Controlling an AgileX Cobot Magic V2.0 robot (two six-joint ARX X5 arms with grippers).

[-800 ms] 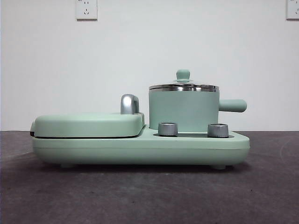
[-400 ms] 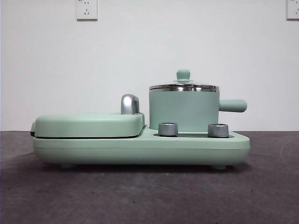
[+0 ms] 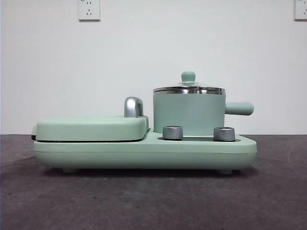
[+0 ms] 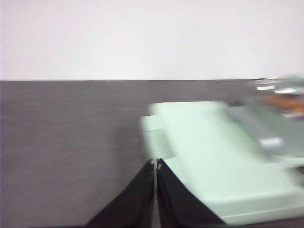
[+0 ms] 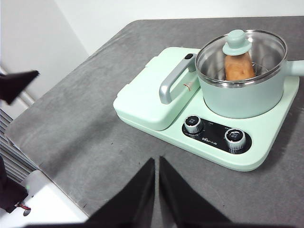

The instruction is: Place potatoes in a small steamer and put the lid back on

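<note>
Starting at the left of the front view: a white wall (image 3: 153,57) fills the background, with a wall socket (image 3: 88,9) high on it. Below runs the dark grey table (image 3: 144,201), matte, with a faint grain. On it sits the mint-green cooker base (image 3: 144,153), and over its left half lies the flat griddle plate (image 3: 91,128), closed, with a silver handle (image 3: 133,106) rising at its inner edge.

Moving right: two silver dials (image 3: 172,132) on the base's front, and behind them the small steamer (image 3: 188,114), upright, its stubby side handle pointing right. The lid (image 3: 188,89) sits on its steel rim, green knob up. A second socket (image 3: 301,9) shows at the far top right corner.

From the right wrist view, the potato (image 5: 239,67) is inside the steamer, seen orange-brown through the glass lid.

Now the arms, both well clear of the cooker. The left gripper (image 4: 156,162) is held nearly level, well above the table, beside the griddle end of the base, jaws pressed together with barely a slit between, holding nothing; that view is blurred. The right gripper (image 5: 156,160) hangs above bare table in front of the dials, jaws likewise nearly closed and empty.
</note>
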